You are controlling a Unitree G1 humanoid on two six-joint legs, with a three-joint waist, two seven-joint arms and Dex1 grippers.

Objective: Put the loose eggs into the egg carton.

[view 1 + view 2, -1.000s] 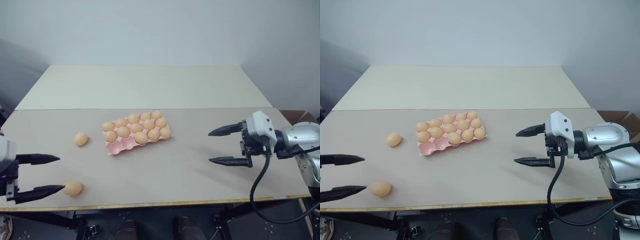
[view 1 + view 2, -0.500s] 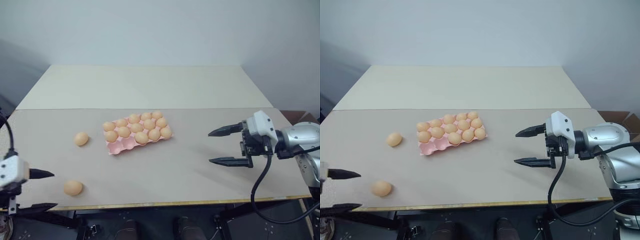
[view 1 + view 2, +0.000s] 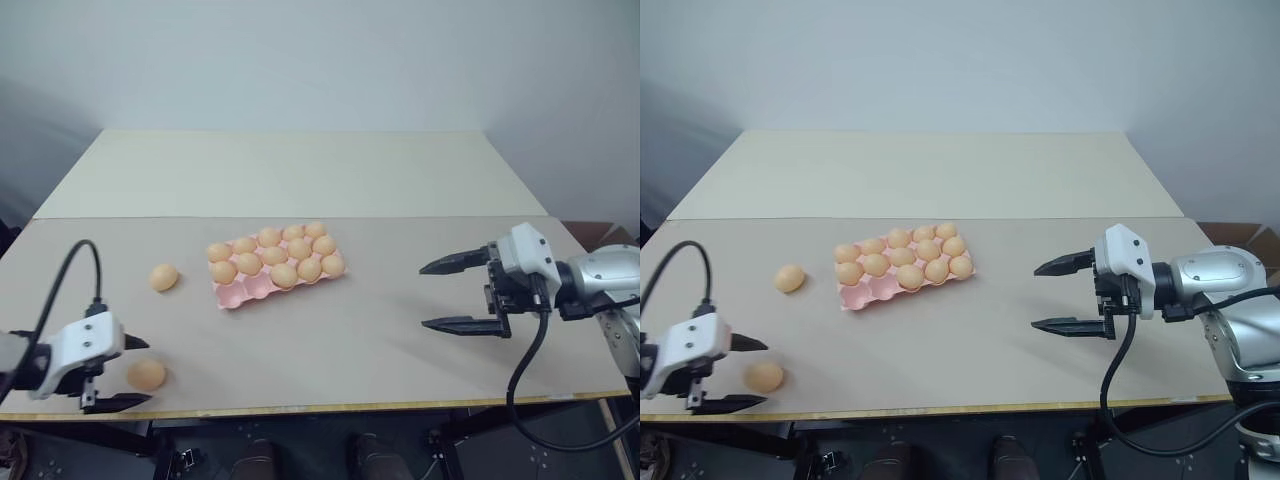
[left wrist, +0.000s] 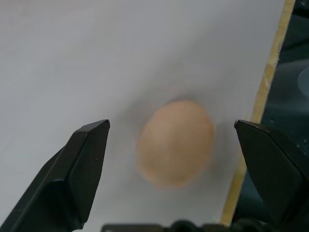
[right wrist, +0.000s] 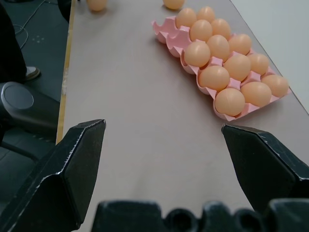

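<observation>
orange egg (image 3: 146, 374) right between wide-open fingers of left tool (image 3: 128, 371), near tabletop (image 3: 360, 340) front edge. closer to this tool than right tool (image 3: 440, 295), also open. pink carton (image 3: 274, 266) further back.

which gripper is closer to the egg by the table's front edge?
Left. The left gripper is open with its fingers on either side of the front egg, not yet touching. The right gripper, also open, hangs far across the table, past the egg carton.

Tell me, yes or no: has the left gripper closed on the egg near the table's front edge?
No. The left gripper stands open, the egg lying untouched between its fingers.
</observation>
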